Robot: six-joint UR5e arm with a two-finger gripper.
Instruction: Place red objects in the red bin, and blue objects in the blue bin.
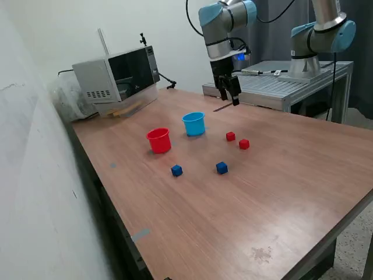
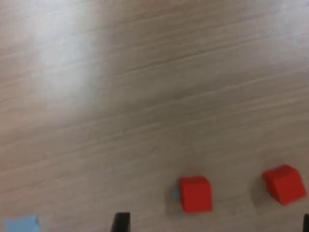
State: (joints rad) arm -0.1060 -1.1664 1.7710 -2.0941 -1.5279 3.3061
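Two small red cubes point(image 1: 231, 136) point(image 1: 243, 144) lie on the wooden table, toward the exterior view's right of the cups. They also show in the wrist view point(image 2: 195, 194) point(image 2: 284, 184). Two dark blue cubes point(image 1: 176, 170) point(image 1: 221, 168) lie nearer the front. The red cup point(image 1: 158, 140) and the light blue cup point(image 1: 194, 123) stand upright side by side. A piece of light blue tape point(image 2: 19, 224) shows in the wrist view. My gripper point(image 1: 229, 96) point(image 2: 213, 224) hangs open and empty, high above the table behind the red cubes.
A microwave point(image 1: 119, 76) stands at the table's back, at the exterior view's left. A second arm point(image 1: 320, 35) sits on a metal platform point(image 1: 291, 81) behind the table. A wall runs along the exterior view's left.
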